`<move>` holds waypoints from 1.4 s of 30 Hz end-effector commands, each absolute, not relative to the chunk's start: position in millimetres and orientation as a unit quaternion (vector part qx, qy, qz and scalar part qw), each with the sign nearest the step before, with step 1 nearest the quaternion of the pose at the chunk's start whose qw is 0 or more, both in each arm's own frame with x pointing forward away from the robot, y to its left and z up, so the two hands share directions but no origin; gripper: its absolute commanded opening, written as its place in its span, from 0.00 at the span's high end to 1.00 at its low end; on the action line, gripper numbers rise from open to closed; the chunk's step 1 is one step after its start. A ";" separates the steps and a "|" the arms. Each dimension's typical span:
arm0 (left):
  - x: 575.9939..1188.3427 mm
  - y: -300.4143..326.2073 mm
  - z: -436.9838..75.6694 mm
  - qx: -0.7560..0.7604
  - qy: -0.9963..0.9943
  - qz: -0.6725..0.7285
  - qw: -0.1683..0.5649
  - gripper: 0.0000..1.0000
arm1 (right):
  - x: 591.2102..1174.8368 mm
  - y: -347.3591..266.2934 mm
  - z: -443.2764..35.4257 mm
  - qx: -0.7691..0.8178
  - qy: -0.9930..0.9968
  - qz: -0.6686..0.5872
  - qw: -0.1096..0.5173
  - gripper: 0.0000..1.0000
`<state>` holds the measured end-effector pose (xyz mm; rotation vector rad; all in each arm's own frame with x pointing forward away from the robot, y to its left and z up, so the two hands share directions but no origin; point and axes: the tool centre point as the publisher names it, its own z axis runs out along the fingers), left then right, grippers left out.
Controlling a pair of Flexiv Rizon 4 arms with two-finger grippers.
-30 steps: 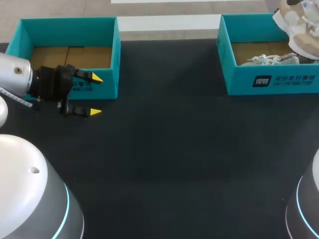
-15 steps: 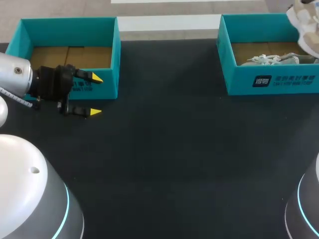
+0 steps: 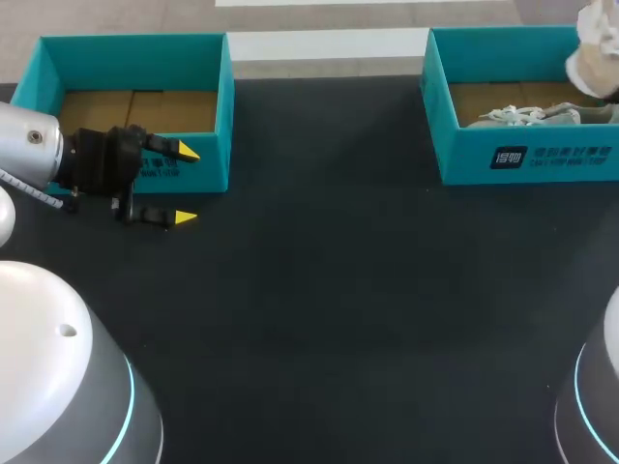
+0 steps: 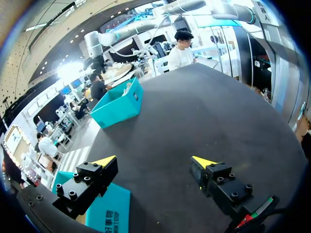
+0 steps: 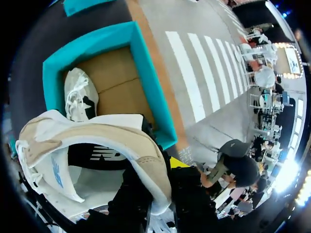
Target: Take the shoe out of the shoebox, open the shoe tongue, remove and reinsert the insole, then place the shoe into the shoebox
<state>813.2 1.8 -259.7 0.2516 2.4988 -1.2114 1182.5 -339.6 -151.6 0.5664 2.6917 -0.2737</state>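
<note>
Head view first: my left hand (image 3: pixel 184 186) is parked wide open with nothing in it, just in front of the empty left shoebox (image 3: pixel 135 48). Far right, the shoe (image 3: pixel 597 48) hangs in the air over the right shoebox (image 3: pixel 464 159), half out of shot. A second shoe (image 3: pixel 522 116) lies inside that box.

Left wrist view: same story, yellow tips spread apart over bare bench (image 3: pixel 319 290), right shoebox well ahead across it.

Right wrist view: my right hand (image 5: pixel 160 170) looks clamped on the shoe's heel collar. One yellow tip shows outside the padded rim, and I reckon the other's inside. The box and second shoe sit below.

Handling guess: it's light, with a soft upper and a squashy collar, so dangling from the heel it'll probably swing. The sole is the stiffer hold for setting it down. The tongue is floppy, so I'd pinch its top edge. The insole is likely thin and bendy, so I'd peel it from the heel end.
</note>
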 end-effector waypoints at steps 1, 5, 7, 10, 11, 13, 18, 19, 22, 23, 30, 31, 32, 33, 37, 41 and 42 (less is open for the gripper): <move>813.0 1.8 -259.5 0.089 0.883 -0.426 0.175 0.00 | 1171.6 -332.9 -145.1 0.527 0.824 -0.087 0.186 1.00; 813.0 1.8 -259.5 0.089 0.883 -0.426 0.175 0.00 | 1171.6 -332.9 -145.1 0.527 0.824 -0.087 0.186 1.00; 813.0 1.8 -259.5 0.089 0.883 -0.426 0.175 0.00 | 1171.6 -332.9 -145.1 0.527 0.824 -0.087 0.186 1.00; 813.0 1.8 -259.5 0.089 0.883 -0.426 0.175 0.00 | 1171.6 -332.9 -145.1 0.527 0.824 -0.087 0.186 1.00; 813.0 1.8 -259.5 0.089 0.883 -0.426 0.175 0.00 | 1171.6 -332.9 -145.1 0.527 0.824 -0.087 0.186 1.00; 813.0 1.8 -259.5 0.089 0.883 -0.426 0.175 0.00 | 1171.6 -332.9 -145.1 0.527 0.824 -0.087 0.186 1.00; 813.0 1.8 -259.5 0.089 0.883 -0.426 0.175 0.00 | 1171.6 -332.9 -145.1 0.527 0.824 -0.087 0.186 1.00; 813.0 1.8 -259.5 0.089 0.883 -0.426 0.175 0.00 | 1171.6 -332.9 -145.1 0.527 0.824 -0.087 0.186 1.00; 813.0 1.8 -259.5 0.089 0.883 -0.426 0.175 0.00 | 1171.6 -332.9 -145.1 0.527 0.824 -0.087 0.186 1.00; 813.0 1.8 -259.5 0.089 0.883 -0.426 0.175 0.00 | 1171.6 -332.9 -145.1 0.527 0.824 -0.087 0.186 1.00; 813.0 1.8 -259.5 0.089 0.883 -0.426 0.175 0.00 | 1169.6 -330.0 -160.2 0.585 0.784 -0.078 0.194 1.00; 813.0 1.8 -259.5 0.089 0.883 -0.426 0.175 0.00 | 1168.6 -329.2 -162.5 0.596 0.774 -0.081 0.198 1.00; 813.0 1.8 -259.5 0.089 0.883 -0.426 0.175 0.00 | 1168.0 -328.9 -164.7 0.605 0.767 -0.079 0.197 1.00; 813.0 1.8 -259.5 0.089 0.883 -0.426 0.175 0.00 | 1166.6 -327.8 -168.2 0.614 0.761 -0.081 0.196 1.00; 813.0 1.8 -259.5 0.089 0.883 -0.426 0.175 0.00 | 1164.2 -324.7 -181.3 0.635 0.740 -0.085 0.204 1.00; 813.0 1.8 -259.5 0.089 0.883 -0.426 0.175 0.00 | 1165.0 -320.0 -194.8 0.643 0.737 -0.080 0.194 1.00; 813.0 1.8 -259.5 0.089 0.883 -0.426 0.175 0.00 | 1165.4 -319.5 -197.5 0.648 0.731 -0.084 0.198 1.00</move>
